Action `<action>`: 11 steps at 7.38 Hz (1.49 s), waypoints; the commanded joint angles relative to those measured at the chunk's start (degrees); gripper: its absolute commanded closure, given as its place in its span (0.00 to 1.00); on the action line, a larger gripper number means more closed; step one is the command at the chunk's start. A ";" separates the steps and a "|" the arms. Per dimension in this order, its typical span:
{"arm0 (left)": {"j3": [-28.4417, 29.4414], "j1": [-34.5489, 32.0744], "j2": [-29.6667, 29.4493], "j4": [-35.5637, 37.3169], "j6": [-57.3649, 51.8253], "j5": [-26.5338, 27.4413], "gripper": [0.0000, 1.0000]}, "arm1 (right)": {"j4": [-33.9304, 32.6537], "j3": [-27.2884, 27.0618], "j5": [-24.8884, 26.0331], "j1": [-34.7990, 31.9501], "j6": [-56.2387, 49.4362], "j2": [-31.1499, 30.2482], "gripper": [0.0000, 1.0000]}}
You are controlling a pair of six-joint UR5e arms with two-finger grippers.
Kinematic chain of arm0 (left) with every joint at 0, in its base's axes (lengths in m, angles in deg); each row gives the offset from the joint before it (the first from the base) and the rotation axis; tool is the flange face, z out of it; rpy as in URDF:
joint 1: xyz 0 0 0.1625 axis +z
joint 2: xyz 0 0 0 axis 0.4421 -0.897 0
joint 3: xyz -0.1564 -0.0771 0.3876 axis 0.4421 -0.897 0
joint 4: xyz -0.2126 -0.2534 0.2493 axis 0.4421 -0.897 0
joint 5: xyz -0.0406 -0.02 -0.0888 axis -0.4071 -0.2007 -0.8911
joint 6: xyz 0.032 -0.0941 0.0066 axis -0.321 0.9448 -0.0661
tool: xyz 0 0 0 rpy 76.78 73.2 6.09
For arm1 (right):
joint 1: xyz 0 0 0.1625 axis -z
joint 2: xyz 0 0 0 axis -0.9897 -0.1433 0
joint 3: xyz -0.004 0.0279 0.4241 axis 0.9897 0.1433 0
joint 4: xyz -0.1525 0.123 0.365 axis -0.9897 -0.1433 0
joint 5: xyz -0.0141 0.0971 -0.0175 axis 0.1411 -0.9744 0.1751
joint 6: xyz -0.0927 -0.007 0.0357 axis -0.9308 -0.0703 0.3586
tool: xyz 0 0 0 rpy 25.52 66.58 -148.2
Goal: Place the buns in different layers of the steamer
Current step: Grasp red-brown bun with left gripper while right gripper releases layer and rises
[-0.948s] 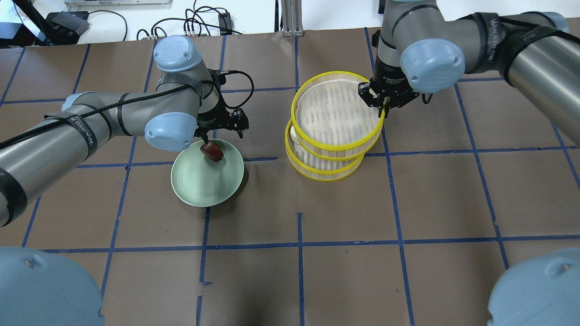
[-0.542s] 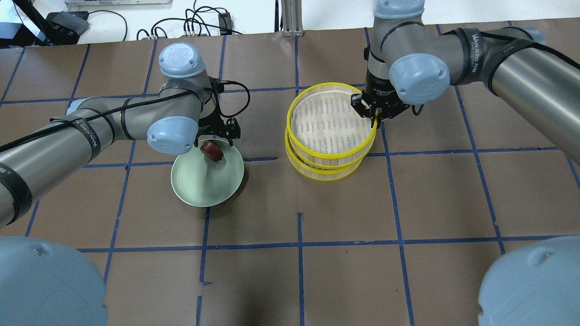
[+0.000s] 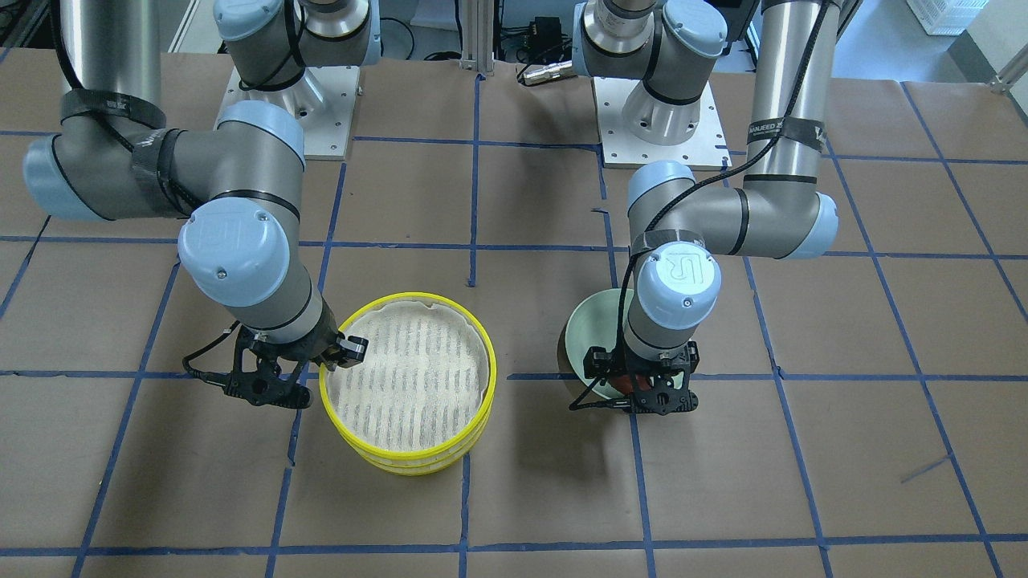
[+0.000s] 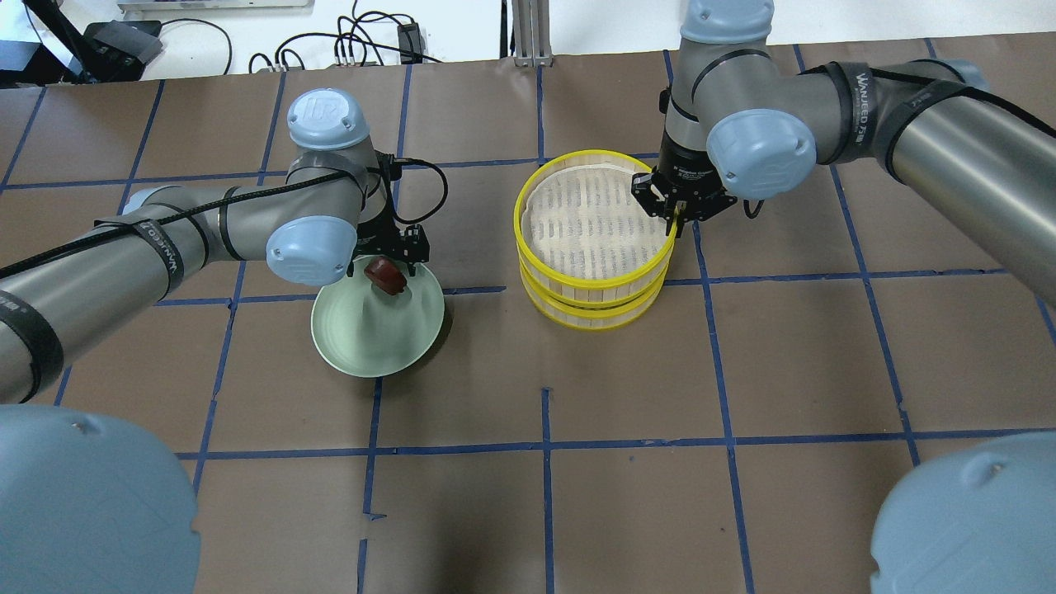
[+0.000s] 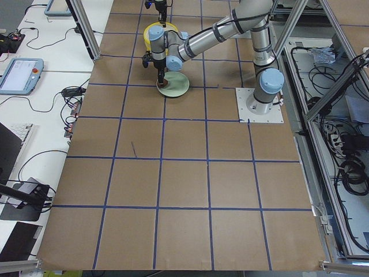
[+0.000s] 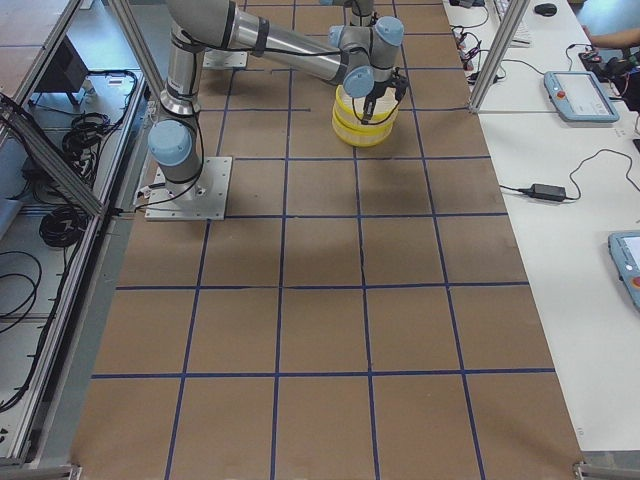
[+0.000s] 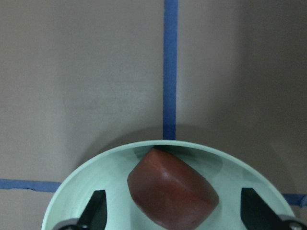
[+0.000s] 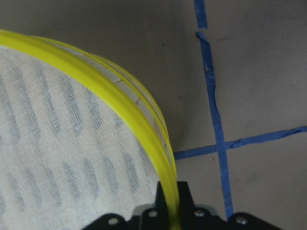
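Observation:
The reddish-brown bun (image 4: 386,274) lies on the far side of the pale green plate (image 4: 371,338). My left gripper (image 4: 389,262) is open and low over it. In the left wrist view the bun (image 7: 172,189) sits between the two fingers (image 7: 96,206) with a gap on each side. My right gripper (image 4: 675,219) is shut on the right rim of the steamer's top layer (image 4: 590,214), which sits squarely on the lower layers (image 4: 594,318). The right wrist view shows the yellow rim (image 8: 144,120) running into the jaws. The top layer's floor is bare. The white bun is hidden.
The plate (image 3: 590,329) and the steamer (image 3: 405,377) stand side by side on brown paper with blue tape lines. Both arm bases are bolted at the robot's edge of the table. Cables lie beyond the far edge.
My right gripper has shifted the top layer left and down onto the stack, covering the white bun that showed in a lower layer. My left gripper has come closer around the reddish-brown bun.

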 commanded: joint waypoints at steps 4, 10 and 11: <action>2.15 0.11 0.91 -0.48 1.09 0.01 0.82 | -0.04 -0.24 0.19 0.02 -1.46 0.23 0.91; 8.66 -1.12 7.16 -8.99 11.26 -8.58 0.82 | 0.22 -1.03 1.68 0.02 -0.94 0.23 0.01; 8.84 -2.60 7.25 -8.83 14.68 -9.21 0.82 | 0.14 -1.29 1.51 0.02 -1.55 -0.20 0.00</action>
